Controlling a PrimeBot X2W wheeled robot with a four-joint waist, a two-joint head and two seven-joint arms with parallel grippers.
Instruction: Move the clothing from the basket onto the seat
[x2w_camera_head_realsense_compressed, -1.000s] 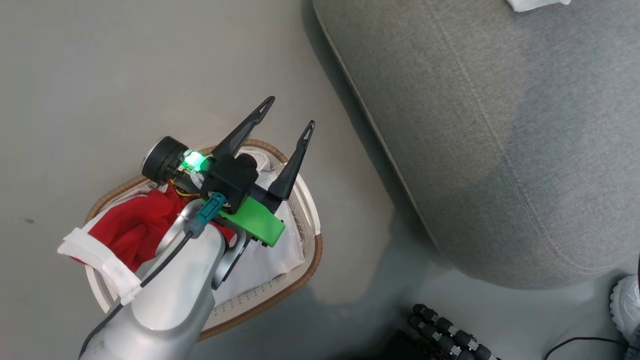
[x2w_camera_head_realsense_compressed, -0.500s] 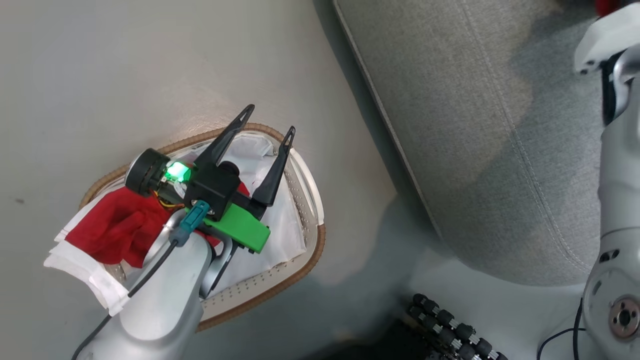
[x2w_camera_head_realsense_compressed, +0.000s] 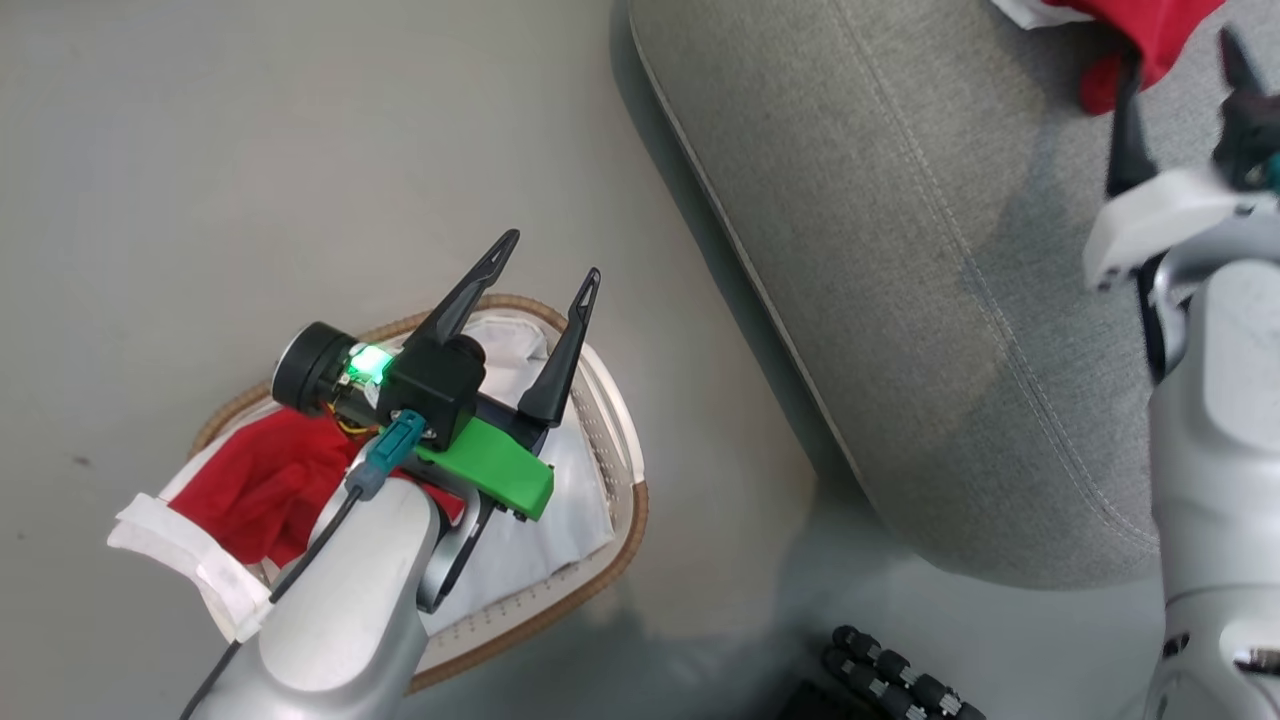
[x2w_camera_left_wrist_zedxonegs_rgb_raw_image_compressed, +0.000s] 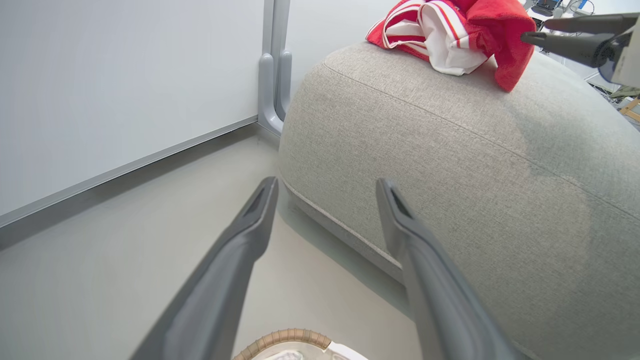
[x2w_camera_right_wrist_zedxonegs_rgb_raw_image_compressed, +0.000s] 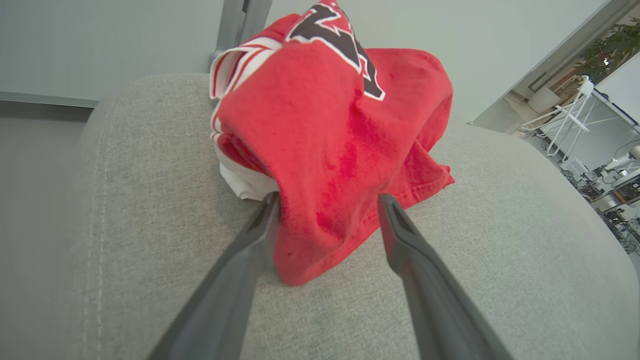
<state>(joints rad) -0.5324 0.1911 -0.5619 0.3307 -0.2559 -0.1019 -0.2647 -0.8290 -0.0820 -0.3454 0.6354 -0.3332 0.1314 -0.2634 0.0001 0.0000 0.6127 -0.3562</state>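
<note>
our left gripper (x2w_camera_head_realsense_compressed: 555, 255) hovers over the basket (x2w_camera_head_realsense_compressed: 625, 440) on the floor (x2w_camera_head_realsense_compressed: 250, 150), fingers spread and empty, with the plain red garment (x2w_camera_head_realsense_compressed: 260, 480) lying in it on the white liner (x2w_camera_head_realsense_compressed: 570, 490). our right gripper (x2w_camera_right_wrist_zedxonegs_rgb_raw_image_compressed: 328, 200) is at the seat (x2w_camera_right_wrist_zedxonegs_rgb_raw_image_compressed: 150, 200), fingers apart on either side of the striped-trim garment (x2w_camera_right_wrist_zedxonegs_rgb_raw_image_compressed: 325, 125) resting there.

Open floor (x2w_camera_head_realsense_compressed: 700, 380) between basket (x2w_camera_head_realsense_compressed: 622, 420) and seat (x2w_camera_head_realsense_compressed: 900, 300), easy pass. Plenty of bare grey along the seat's near edge. Red heap (x2w_camera_right_wrist_zedxonegs_rgb_raw_image_compressed: 340, 150) crowding the far edge, right gripper (x2w_camera_right_wrist_zedxonegs_rgb_raw_image_compressed: 328, 197) spread either side of it. Left gripper (x2w_camera_head_realsense_compressed: 552, 254) hanging over the basket's middle, partly covering the red garment (x2w_camera_head_realsense_compressed: 260, 480).
</note>
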